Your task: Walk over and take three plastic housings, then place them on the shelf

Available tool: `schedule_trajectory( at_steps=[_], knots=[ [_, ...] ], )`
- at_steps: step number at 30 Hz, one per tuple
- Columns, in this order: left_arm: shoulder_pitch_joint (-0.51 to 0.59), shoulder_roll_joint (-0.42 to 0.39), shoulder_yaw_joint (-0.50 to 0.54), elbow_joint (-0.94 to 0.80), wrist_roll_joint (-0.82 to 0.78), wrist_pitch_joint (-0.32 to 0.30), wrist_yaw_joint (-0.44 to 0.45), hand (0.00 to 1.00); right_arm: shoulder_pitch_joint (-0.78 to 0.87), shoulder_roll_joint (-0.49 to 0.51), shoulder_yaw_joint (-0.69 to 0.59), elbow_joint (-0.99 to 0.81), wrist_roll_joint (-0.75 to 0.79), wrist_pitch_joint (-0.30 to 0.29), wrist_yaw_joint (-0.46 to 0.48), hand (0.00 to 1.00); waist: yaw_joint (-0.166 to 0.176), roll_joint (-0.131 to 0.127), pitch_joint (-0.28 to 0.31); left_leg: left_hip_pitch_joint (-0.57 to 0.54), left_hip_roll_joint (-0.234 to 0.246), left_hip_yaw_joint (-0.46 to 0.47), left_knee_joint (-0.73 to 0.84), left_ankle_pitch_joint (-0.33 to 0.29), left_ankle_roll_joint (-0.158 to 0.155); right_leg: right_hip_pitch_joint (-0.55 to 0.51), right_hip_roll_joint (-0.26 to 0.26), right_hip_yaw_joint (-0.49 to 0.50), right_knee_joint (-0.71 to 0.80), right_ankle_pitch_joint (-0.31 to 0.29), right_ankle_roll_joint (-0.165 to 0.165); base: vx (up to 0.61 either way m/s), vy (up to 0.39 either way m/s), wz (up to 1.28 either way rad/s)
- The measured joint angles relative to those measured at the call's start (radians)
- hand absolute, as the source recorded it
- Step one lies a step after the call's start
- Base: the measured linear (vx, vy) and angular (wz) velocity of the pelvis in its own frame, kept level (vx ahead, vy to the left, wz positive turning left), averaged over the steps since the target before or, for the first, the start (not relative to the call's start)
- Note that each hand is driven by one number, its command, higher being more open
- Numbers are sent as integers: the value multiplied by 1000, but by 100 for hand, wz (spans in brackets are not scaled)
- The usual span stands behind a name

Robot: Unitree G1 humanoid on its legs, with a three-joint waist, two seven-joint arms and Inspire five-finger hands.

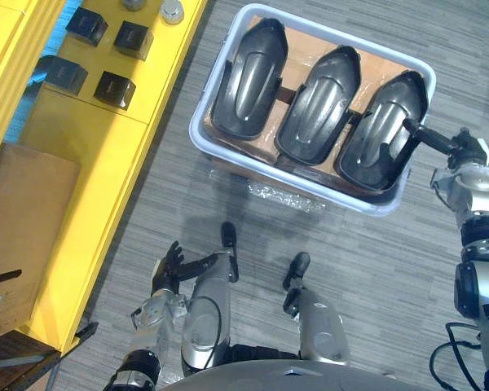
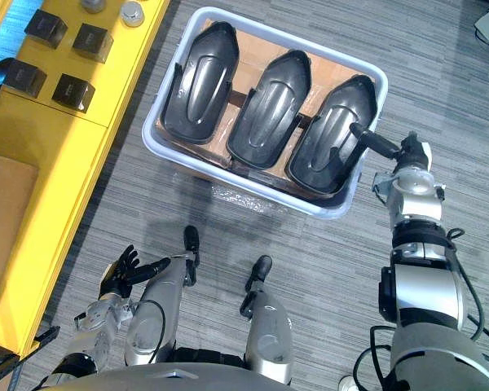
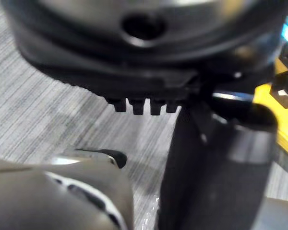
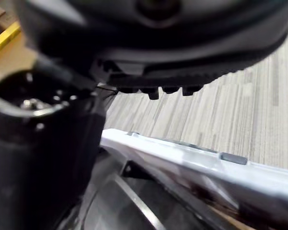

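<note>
Pick-up is under way: 3 plastic housings point(image 1: 318, 102) lie in the white bin point(image 1: 253, 163), the empty right hand point(image 1: 460, 147) reaches straight-fingered onto the rightmost housing point(image 1: 379, 134) (left hand point(image 1: 167, 269) hangs relaxed, empty) and must next curl round it.

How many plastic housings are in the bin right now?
3, side by side in the white bin: left housing, middle housing and right housing, the last beside the right hand. Any nested underneath would be hidden.
</note>
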State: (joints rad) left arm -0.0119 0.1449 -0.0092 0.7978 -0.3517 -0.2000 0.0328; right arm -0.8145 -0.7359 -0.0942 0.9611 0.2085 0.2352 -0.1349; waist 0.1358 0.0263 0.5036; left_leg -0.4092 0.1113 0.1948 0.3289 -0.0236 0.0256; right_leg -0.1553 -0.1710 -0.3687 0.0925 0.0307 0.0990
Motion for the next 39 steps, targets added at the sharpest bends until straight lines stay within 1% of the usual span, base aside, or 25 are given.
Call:
schedule_trajectory(
  at_steps=[3,6,7,9,11,12,15,16,18,21,23,26,28,33,35,36,39],
  knots=[
    [-4,1,-19,-1,-4,-1,5,100,-30,-20,31,21,-2,18,-1,100,2,11,6,-8,-3,-8,0,2,-1,-6,-2,-6,13,-9,-2,-14,8,8],
    [-12,1,-33,-1,-36,-3,11,100,-35,-32,62,27,-5,42,1,100,12,14,5,-23,-3,-14,-1,6,-2,-33,-4,-9,34,-20,-3,-14,1,3],
    [-20,-2,-34,-1,-40,-3,12,100,-36,-44,68,29,-6,49,5,100,19,19,8,-30,-3,-15,-1,9,-2,-36,-4,-9,37,-21,-4,25,-2,3],
    [-26,-8,-50,-3,-47,-5,15,100,-45,-62,69,36,-8,61,20,100,21,31,13,-33,-6,-22,-1,11,2,-40,-7,-13,47,-25,-3,13,7,6],
    [-27,-13,-59,-4,-56,-13,22,100,-66,-74,88,51,-17,65,35,100,21,41,16,-35,-11,-32,-1,12,2,-52,-12,-13,57,-30,-2,-10,6,2],
    [-28,-15,-69,-4,-76,-15,26,100,-71,-83,100,51,-49,64,46,100,20,47,17,-37,-15,-33,-4,13,3,-57,-18,-13,69,-36,-1,0,0,0],
    [-28,-17,-74,-4,-83,-16,31,100,-72,-86,127,52,-86,66,70,100,21,50,17,-38,-18,-33,-7,16,5,-68,-23,-11,83,-43,0,0,0,0],
    [-28,-17,-76,-5,-84,-16,31,100,-72,-86,140,57,-87,67,80,0,21,50,17,-38,-21,-34,-12,19,5,-71,-25,-13,86,-45,-1,-11,8,4],
    [-32,-17,-84,-5,-88,-16,32,100,-72,-86,146,67,-88,67,83,0,21,51,17,-38,-28,-39,-25,27,3,-74,-32,-15,97,-51,1,9,9,9],
    [-39,-22,-104,-5,-114,-16,37,100,-74,-86,147,86,-131,69,86,0,23,58,18,-41,-35,-40,-36,34,4,-92,-41,-15,114,-57,2,-4,11,4],
    [-40,-26,-106,-11,-119,-16,46,100,-78,-97,146,88,-195,75,73,0,22,60,18,-48,-35,-40,-36,37,4,-103,-42,-15,119,-58,1,0,0,0],
    [-41,-29,-113,-16,-119,-17,53,100,-83,-115,146,99,-234,79,67,0,20,62,19,-53,-36,-40,-40,43,5,-109,-46,-16,135,-64,-1,0,0,0],
    [-41,-31,-120,-17,-119,-17,56,100,-85,-117,146,106,-244,80,46,0,13,64,18,-48,-38,-42,-57,55,2,-115,-48,-16,142,-66,-3,0,0,0],
    [-42,-32,-134,-21,-120,-16,66,100,-87,-119,150,112,-246,77,38,0,0,65,18,-22,-42,-43,-104,87,-5,-123,-54,-16,171,-82,-12,-1,-2,1],
    [-42,-35,-135,-22,-120,-16,67,100,-84,-113,155,121,-252,54,38,0,0,67,16,-10,-42,-43,-127,101,-8,-123,-54,-16,175,-84,-15,0,0,0],
    [-42,-35,-135,-21,-119,-14,69,100,-84,-105,155,117,-256,32,37,0,-2,67,16,0,-42,-42,-146,112,-11,-122,-54,-15,176,-84,-16,0,0,0],
    [-42,-37,-136,-24,-118,-14,69,100,-83,-95,155,121,-282,15,29,0,1,68,16,20,-42,-46,-181,134,-16,-120,-54,-16,180,-88,-22,-9,-10,3]
  ],
)
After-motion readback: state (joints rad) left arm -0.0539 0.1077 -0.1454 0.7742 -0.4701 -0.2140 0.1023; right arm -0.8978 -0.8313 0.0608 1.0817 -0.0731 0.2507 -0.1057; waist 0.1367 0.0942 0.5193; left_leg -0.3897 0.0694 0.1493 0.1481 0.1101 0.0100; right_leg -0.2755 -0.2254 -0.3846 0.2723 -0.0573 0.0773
